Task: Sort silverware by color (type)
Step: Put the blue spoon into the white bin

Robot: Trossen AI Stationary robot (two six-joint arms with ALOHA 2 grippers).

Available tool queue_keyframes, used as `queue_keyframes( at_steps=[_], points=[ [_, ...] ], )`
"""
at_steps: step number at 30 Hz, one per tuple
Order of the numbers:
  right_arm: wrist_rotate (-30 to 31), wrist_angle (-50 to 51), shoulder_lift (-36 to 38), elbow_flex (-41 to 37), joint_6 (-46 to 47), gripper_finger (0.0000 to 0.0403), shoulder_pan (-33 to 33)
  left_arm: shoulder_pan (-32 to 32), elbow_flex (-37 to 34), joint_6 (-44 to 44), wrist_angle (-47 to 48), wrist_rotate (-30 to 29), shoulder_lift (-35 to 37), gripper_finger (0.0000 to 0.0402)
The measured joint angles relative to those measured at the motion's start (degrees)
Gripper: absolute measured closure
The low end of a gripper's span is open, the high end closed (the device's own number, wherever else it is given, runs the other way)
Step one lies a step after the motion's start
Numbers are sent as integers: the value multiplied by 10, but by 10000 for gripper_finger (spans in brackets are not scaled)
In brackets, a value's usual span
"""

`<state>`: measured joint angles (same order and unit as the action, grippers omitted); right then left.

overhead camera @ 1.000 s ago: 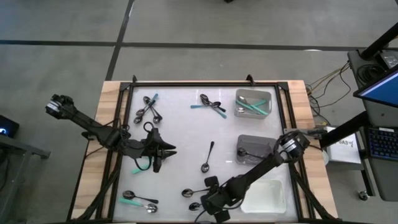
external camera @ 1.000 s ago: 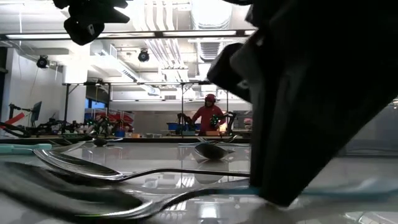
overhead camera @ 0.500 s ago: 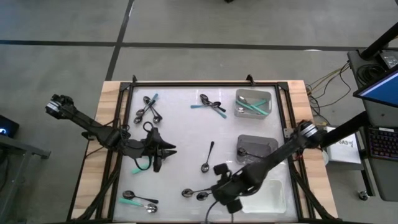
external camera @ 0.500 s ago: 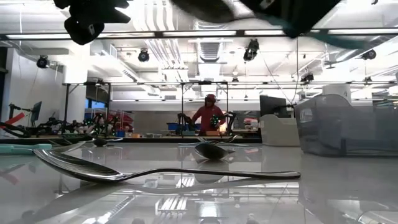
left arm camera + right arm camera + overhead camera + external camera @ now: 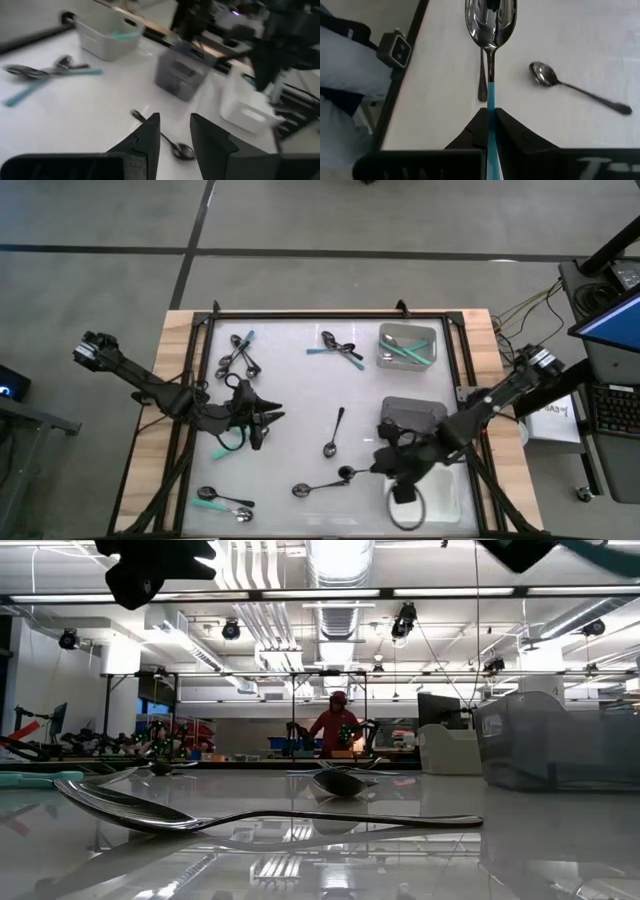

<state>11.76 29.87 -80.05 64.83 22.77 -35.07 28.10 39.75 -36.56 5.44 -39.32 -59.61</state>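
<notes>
While the right gripper [image 5: 490,120] stays out over the near-right part of the table, its fingers are pinched tight on the teal handle of a silver-bowled spoon [image 5: 490,22], bowl pointing forward and lifted clear of the surface. In the high view that gripper [image 5: 403,470] hangs by the white tray [image 5: 445,498], just in front of the dark grey tray [image 5: 412,416].

Left gripper [image 5: 173,132]: fingers apart, nothing between them, waiting over the left-middle of the table [image 5: 290,380].

Sorted so far, by my reading: a couple of teal-handled spoons in the light grey tray [image 5: 407,346] at the far right, and one dark spoon in the dark grey tray. The white tray looks empty.

Left to do: most of it. Loose spoons sit in a far-left cluster [image 5: 240,355], a far-middle cluster [image 5: 338,348], a near-left pair [image 5: 222,500], a lone metal spoon [image 5: 334,433] mid-table and others [image 5: 322,484] near the front edge.
</notes>
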Motion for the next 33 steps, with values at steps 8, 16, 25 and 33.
queue_keyframes(
  at_steps=[8,16,25,33],
  points=[
    [24,-2,61,-59,86,392,-47,-1,0,21,-2,-191,2,312],
    [33,-2,63,-115,279,391,-106,-1,0,49,-4,-191,4,312],
    [48,-4,57,-104,398,391,-193,-1,0,61,-3,-192,7,312],
    [124,36,57,-106,497,390,-251,-1,0,87,-3,-197,8,312]
  ],
)
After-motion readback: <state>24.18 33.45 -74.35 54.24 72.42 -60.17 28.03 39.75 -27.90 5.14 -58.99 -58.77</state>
